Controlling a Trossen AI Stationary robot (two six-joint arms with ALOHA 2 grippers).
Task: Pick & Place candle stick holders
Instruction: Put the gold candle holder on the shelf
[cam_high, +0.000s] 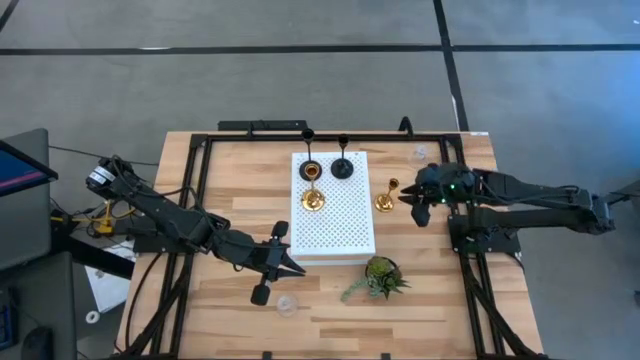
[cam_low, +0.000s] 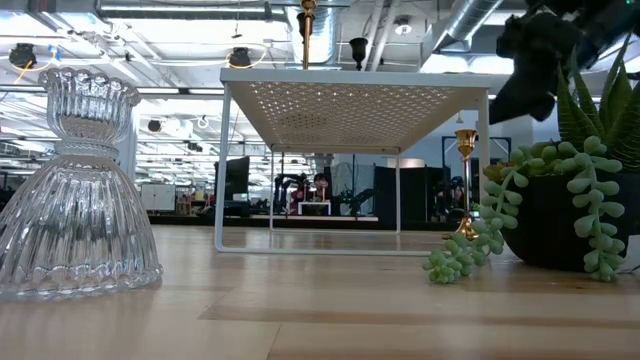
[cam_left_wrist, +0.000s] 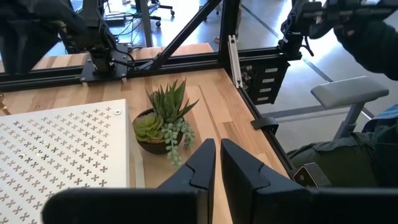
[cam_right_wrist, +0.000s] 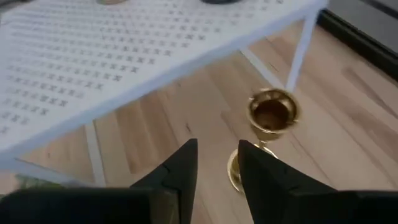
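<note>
My right gripper, fingers parted, hangs right of center by the gold holder to grab it, while my left gripper waits pinched at lower center.

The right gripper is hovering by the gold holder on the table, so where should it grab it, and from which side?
Judging by its upright pose, grip the gold candle stick holder on its thin stem, below the cup and above the round base. The right gripper should come from the right side, away from the white perforated board.

Two black holders, two gold, two glass
</note>
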